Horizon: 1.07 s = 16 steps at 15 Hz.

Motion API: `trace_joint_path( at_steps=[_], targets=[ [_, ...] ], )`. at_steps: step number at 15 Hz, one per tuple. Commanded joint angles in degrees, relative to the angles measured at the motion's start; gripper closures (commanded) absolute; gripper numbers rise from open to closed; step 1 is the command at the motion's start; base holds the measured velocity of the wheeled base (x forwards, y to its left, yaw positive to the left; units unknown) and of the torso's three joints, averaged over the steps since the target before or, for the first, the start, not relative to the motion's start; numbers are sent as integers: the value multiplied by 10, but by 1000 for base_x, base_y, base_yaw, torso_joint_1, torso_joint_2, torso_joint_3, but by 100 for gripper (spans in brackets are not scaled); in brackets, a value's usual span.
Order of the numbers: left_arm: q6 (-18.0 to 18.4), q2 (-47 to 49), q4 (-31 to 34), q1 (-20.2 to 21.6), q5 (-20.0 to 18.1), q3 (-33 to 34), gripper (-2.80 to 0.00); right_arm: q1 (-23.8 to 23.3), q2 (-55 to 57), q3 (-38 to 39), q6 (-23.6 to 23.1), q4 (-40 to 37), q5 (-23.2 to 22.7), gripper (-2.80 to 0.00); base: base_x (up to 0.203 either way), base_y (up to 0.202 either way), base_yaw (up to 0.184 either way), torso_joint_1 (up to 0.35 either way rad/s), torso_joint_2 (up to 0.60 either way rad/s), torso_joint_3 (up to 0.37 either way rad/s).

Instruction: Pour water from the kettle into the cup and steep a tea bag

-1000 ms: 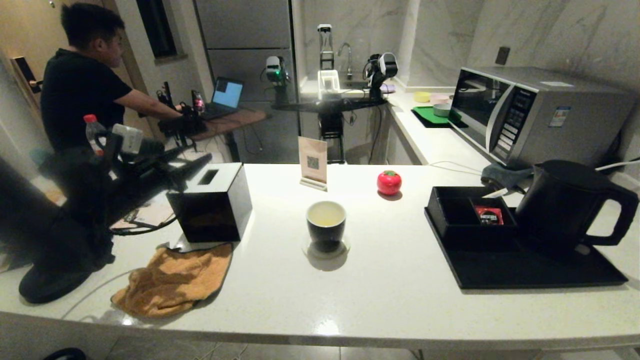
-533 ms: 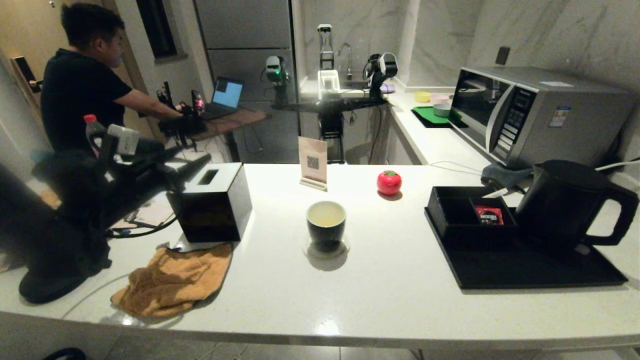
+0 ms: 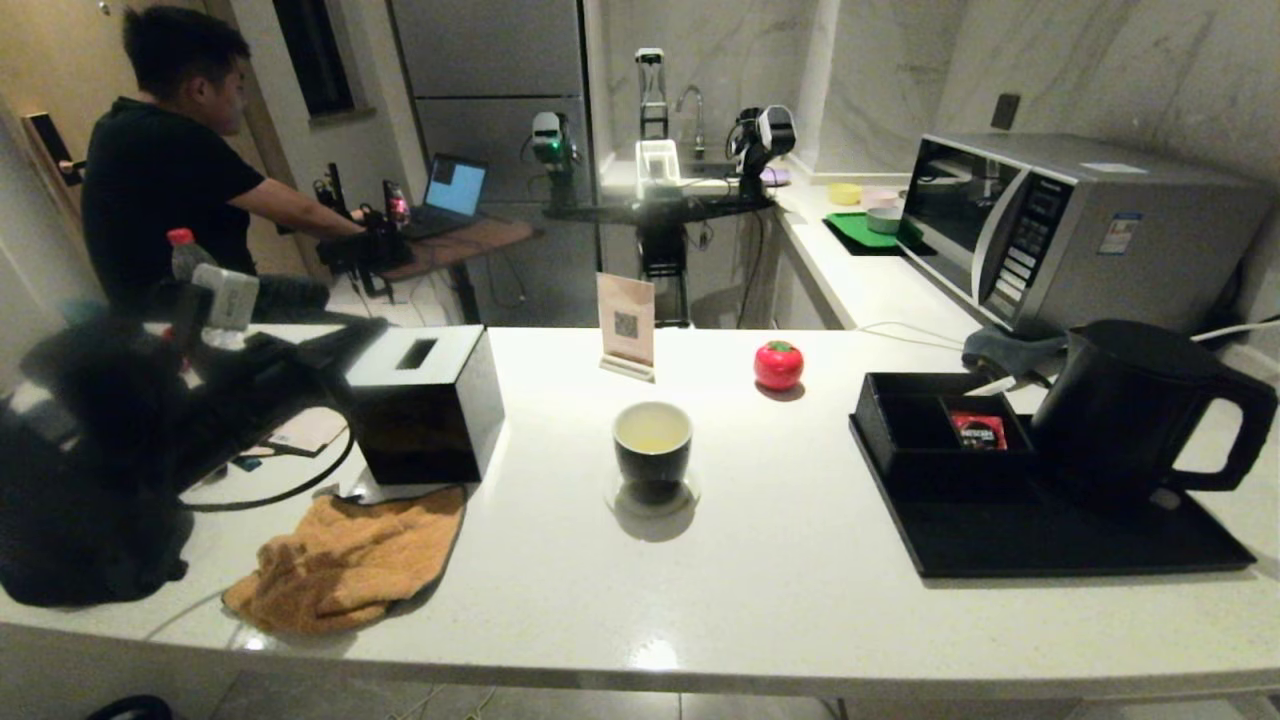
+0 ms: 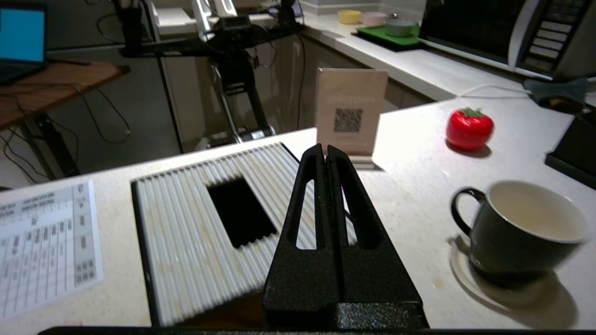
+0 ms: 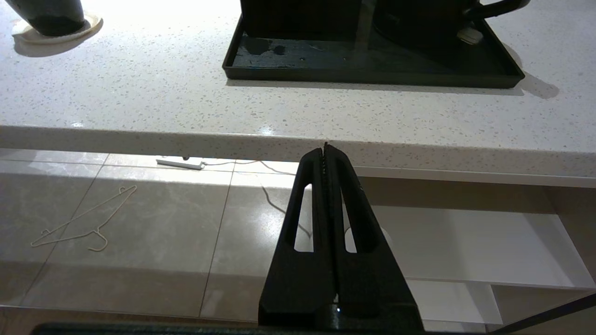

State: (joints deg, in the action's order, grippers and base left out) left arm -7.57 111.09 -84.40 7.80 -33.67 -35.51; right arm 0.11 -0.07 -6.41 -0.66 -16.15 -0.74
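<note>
At the left edge of the counter (image 3: 760,600), the left gripper (image 4: 325,153) is seen slightly shifted from a second ago, at about the same height, its dark arm toward the near corner beside the black box (image 3: 425,405). Its fingers are pressed together and nothing is held between them; in the left wrist view they hang over the ribbed white top of that box. Nothing else on the counter has been shifted.

The cup (image 3: 652,452) is found mid-counter on a small round coaster (image 3: 652,497), upright, glossy black outside, white inside, with pale liquid low in it. A handle can be made out on it in the left wrist view. The kettle (image 3: 1140,405) is seen upright at the far right on the black tray (image 3: 1050,545), lid down, loop handle turned to the right, just beside the compartment box holding a red sachet (image 3: 978,429). The tea bag cannot be made out.

The right gripper (image 5: 325,153) is parked below the counter's front edge, fingers closed on nothing. An orange cloth (image 3: 345,560) lies crumpled in front of the black box.
</note>
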Motion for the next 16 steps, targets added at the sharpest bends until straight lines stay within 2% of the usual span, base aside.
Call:
trace_joint_path(
  at_steps=[1, 5, 8, 11, 13, 16],
  targets=[
    [-1, -37, -5, -3, -1, 39, 0, 1, 1, 0, 0, -1, 0, 0, 0, 0, 0, 0, 0, 0],
    [-1, -71, 0, -5, 4, 124, 0, 0, 1, 0, 0, -1, 0, 0, 0, 0, 0, 0, 0, 0],
    [2, -87, -7, -14, 5, 225, 0, 1, 1, 0, 0, -1, 0, 0, 0, 0, 0, 0, 0, 0],
    [1, -134, -45, 0, 5, 330, 0, 1, 1, 0, 0, 0, 0, 0, 0, 0, 0, 0, 0, 0],
    [0, -196, -49, 15, 4, 349, 0, 0, 1, 0, 0, -1, 0, 0, 0, 0, 0, 0, 0, 0],
    [0, -295, -25, 63, 4, 354, 0, 0, 1, 0, 0, -1, 0, 0, 0, 0, 0, 0, 0, 0]
  ],
)
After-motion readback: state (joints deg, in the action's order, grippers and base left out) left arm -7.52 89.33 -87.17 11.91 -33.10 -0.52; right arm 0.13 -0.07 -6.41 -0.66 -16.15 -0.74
